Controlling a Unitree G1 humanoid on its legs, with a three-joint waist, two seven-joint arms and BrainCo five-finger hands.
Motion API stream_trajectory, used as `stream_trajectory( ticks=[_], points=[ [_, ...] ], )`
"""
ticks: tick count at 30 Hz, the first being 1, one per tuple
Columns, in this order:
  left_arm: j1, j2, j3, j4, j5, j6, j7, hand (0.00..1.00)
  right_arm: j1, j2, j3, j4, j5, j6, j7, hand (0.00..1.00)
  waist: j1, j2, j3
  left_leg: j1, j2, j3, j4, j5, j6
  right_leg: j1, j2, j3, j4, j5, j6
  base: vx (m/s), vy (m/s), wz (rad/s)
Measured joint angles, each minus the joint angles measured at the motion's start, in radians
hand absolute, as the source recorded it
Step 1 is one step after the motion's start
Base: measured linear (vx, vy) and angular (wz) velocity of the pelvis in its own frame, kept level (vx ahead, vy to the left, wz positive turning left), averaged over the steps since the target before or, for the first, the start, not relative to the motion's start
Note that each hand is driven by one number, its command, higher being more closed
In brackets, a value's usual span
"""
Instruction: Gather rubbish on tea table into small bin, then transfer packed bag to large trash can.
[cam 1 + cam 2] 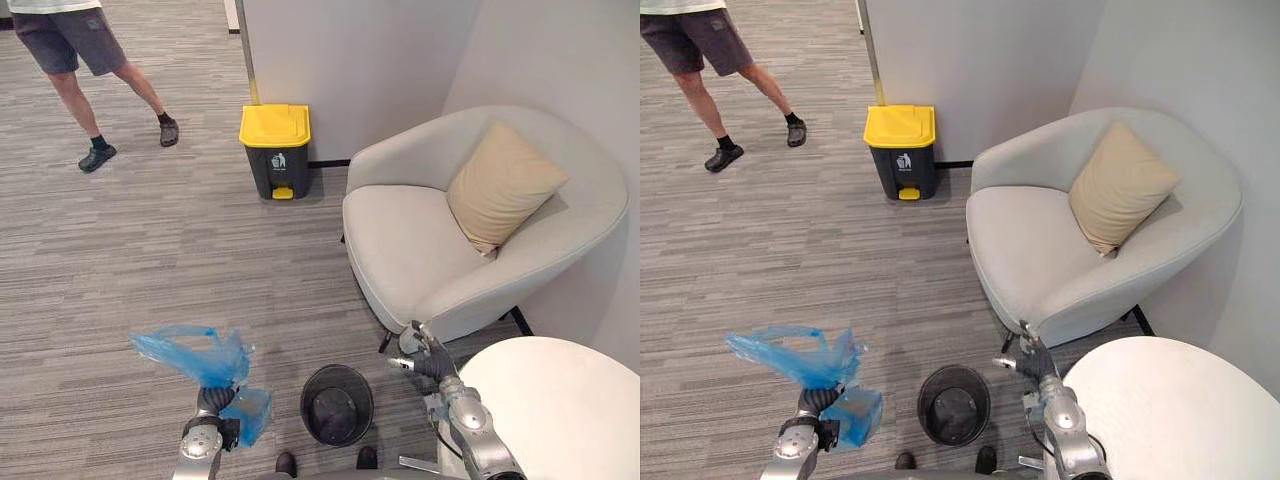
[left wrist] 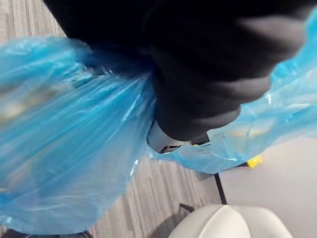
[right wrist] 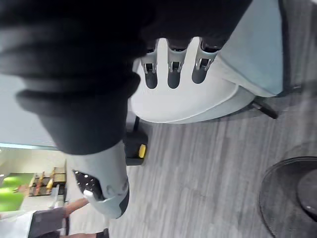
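While left hand [image 1: 213, 402] seemingly grips it, blue bag [image 1: 195, 355] bunches above

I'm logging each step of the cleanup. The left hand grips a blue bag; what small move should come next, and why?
Probably a step forward toward the yellow-lidded trash can, with the left hand gripping the blue bag. The small black bin looks empty, the can stands farther off by the wall with its lid down, and the open right hand holds nothing.

The small bin [image 1: 337, 403] stands on the floor [image 1: 180, 250], bag [image 1: 200, 360] to its left, round table [image 1: 560, 400] to its right; behind, the armchair [image 1: 410, 250] carries a cushion [image 1: 500, 185], the large trash can [image 1: 275, 150] left of it.
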Motion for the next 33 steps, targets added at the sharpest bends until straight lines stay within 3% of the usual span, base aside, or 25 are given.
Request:
stream_trajectory(
  ticks=[13,22,26,29,30,31,32,33],
  points=[
    [0.038,-0.026,0.02,0.1,-0.008,0.01,-0.023,1.0,-0.008,0.006,-0.029,0.164,-0.013,0.045,-0.002,0.0,0.001,0.014,0.009,0.011,-0.012,-0.008,-0.001,0.0,0.0,0.008,-0.016,-0.003,0.0,-0.006,0.008,-0.03,0.019,0.02],
    [0.035,-0.029,0.021,0.135,-0.009,0.014,-0.024,1.0,-0.033,0.007,-0.038,0.217,-0.039,0.048,-0.027,0.0,0.004,0.016,0.013,0.001,-0.011,0.016,0.009,-0.004,0.006,-0.018,-0.019,0.02,0.037,-0.01,0.013,-0.01,0.012,-0.08],
    [0.018,-0.046,0.021,0.134,-0.012,0.014,-0.023,1.0,-0.071,0.017,-0.037,0.216,-0.041,0.051,-0.043,0.0,0.007,0.018,0.034,-0.058,-0.01,0.053,0.088,-0.037,0.032,-0.087,-0.034,0.058,0.104,-0.017,0.023,-0.05,0.039,-0.23],
    [-0.01,-0.049,0.02,0.119,-0.02,0.014,-0.023,1.0,-0.09,0.049,-0.035,0.199,-0.062,0.055,-0.054,0.0,0.012,0.01,0.055,-0.142,0.006,0.082,0.228,-0.101,0.05,-0.141,-0.045,0.075,0.189,-0.036,0.037,-0.15,0.039,-0.17],
    [-0.014,-0.051,0.026,0.083,-0.023,0.014,-0.023,1.0,-0.089,0.066,-0.032,0.169,-0.063,0.063,-0.064,0.0,0.025,0.011,0.057,-0.168,0.025,0.091,0.272,-0.127,0.072,-0.176,-0.042,0.083,0.259,-0.067,0.047,-0.1,0.014,-0.1],
    [-0.021,-0.05,0.026,0.075,-0.031,0.014,-0.022,1.0,-0.087,0.069,-0.029,0.158,-0.063,0.065,-0.065,0.0,0.029,0.011,0.058,-0.177,0.026,0.087,0.283,-0.129,0.075,-0.206,-0.05,0.075,0.361,-0.11,0.03,-0.08,0.011,0.16],
    [-0.03,-0.05,0.026,0.056,-0.039,0.014,-0.022,1.0,-0.085,0.072,-0.026,0.139,-0.063,0.066,-0.066,0.0,0.03,0.01,0.061,-0.194,0.026,0.069,0.311,-0.132,0.08,-0.236,-0.069,0.074,0.555,-0.197,0.032,-0.05,-0.003,0.37],
    [-0.031,-0.049,0.026,0.044,-0.039,0.014,-0.022,1.0,-0.088,0.074,-0.025,0.134,-0.063,0.065,-0.067,0.0,0.032,0.01,0.063,-0.201,0.025,0.058,0.324,-0.132,0.08,-0.236,-0.077,0.075,0.62,-0.227,0.042,-0.05,-0.068,0.64]
  ],
)
